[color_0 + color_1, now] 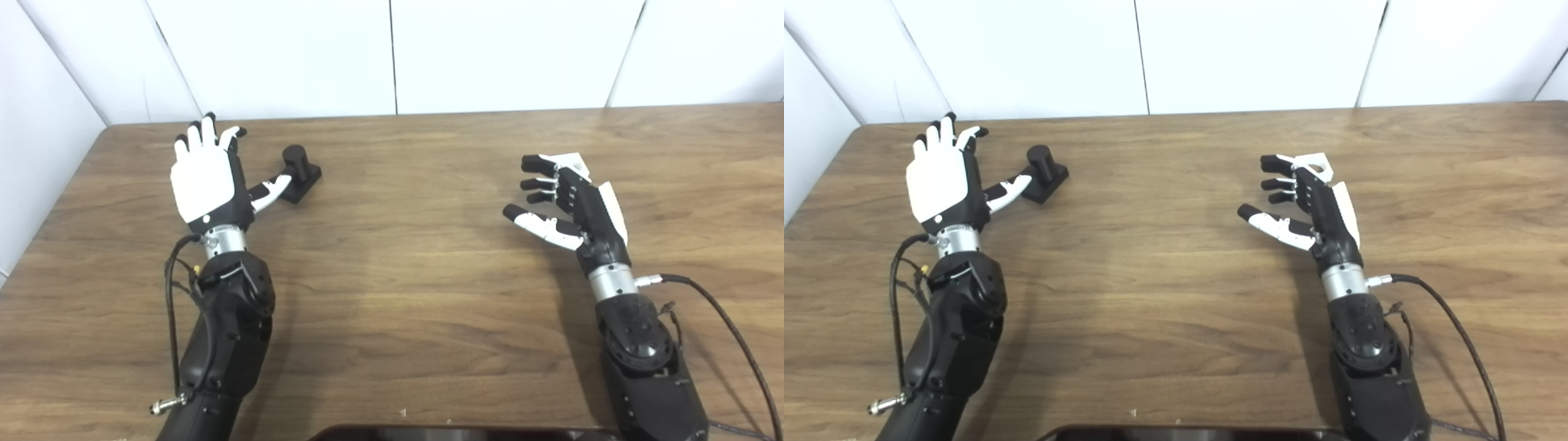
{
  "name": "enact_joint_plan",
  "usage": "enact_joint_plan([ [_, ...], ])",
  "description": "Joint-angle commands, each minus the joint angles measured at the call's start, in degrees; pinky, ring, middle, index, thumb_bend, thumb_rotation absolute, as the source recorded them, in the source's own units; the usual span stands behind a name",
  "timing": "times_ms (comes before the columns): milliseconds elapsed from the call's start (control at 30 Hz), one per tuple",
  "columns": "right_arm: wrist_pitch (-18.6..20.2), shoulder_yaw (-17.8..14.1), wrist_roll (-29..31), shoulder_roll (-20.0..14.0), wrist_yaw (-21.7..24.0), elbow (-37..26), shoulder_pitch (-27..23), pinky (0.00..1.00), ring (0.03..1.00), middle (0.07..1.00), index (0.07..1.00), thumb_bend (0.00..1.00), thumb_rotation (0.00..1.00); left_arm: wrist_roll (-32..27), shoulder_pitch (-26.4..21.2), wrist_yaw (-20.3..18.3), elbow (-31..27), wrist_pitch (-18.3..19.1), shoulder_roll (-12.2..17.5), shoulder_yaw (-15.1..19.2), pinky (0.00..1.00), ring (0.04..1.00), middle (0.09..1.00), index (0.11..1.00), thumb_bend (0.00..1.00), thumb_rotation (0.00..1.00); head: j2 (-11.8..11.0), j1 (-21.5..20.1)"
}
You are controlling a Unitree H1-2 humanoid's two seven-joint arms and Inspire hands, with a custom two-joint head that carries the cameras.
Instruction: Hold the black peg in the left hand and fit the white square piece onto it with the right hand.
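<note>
The black peg (299, 170), a short cylinder on a square black base, stands on the wooden table (404, 269) at the far left. My left hand (207, 179) is open just left of it, fingers spread and white back facing up. Its thumb reaches to the edge of the peg's base. The white square piece (1314, 164), which has a hole in it, lies on the table at the right. My right hand (566, 199) is open in front of it, fingers loosely curled and thumb apart. The fingers hide the piece's near side; I cannot tell if they touch it.
White wall panels (392, 55) rise behind the table's back edge, and a wall runs along its left edge. A dark object (459, 433) shows at the bottom edge, between my arms. A black cable (729, 331) trails from my right wrist.
</note>
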Motion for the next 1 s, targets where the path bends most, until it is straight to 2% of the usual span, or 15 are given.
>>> enact_joint_plan([
  [0,-1.3,-0.2,-0.2,0.0,-0.3,-1.2,-2.3,0.61,0.688,0.770,0.743,0.66,0.29,0.0,-3.7,1.3,0.5,0.2,1.6,0.4,1.00,1.000,0.992,0.768,0.74,0.56,0.0,0.1],
  [333,-1.1,-0.3,-0.2,0.1,-0.5,-1.4,-2.4,0.62,0.690,0.770,0.744,0.65,0.30,-3.2,-5.0,-1.1,3.6,-0.2,1.6,-0.5,1.00,1.000,0.998,0.734,0.82,0.67,0.1,-0.4],
  [467,-0.9,-0.2,-0.6,0.1,-0.7,-1.5,-2.4,0.62,0.689,0.767,0.742,0.66,0.30,-3.9,-5.2,-1.6,4.6,-0.5,1.9,-1.7,0.97,1.000,0.997,0.712,0.90,0.74,0.2,-0.5],
  [567,-0.9,-0.3,-0.6,0.2,-0.8,-1.6,-2.4,0.61,0.689,0.769,0.741,0.66,0.31,-4.0,-5.3,-1.8,5.3,-0.3,1.8,-2.4,0.96,1.000,0.999,0.706,0.93,0.72,0.3,-0.5],
  [700,-1.1,-0.3,-0.6,0.3,-1.0,-1.5,-2.4,0.61,0.687,0.769,0.741,0.66,0.31,-4.3,-5.0,-2.0,5.5,-0.2,1.5,-3.0,1.00,1.000,1.000,0.700,0.94,0.67,0.4,-0.6],
  [967,-1.8,-0.5,-0.2,0.0,-0.9,-1.4,-2.5,0.60,0.684,0.762,0.737,0.65,0.30,-4.5,-5.2,-2.6,8.2,0.1,1.9,-4.2,1.00,1.000,1.000,0.694,0.94,0.63,0.7,-0.7],
])
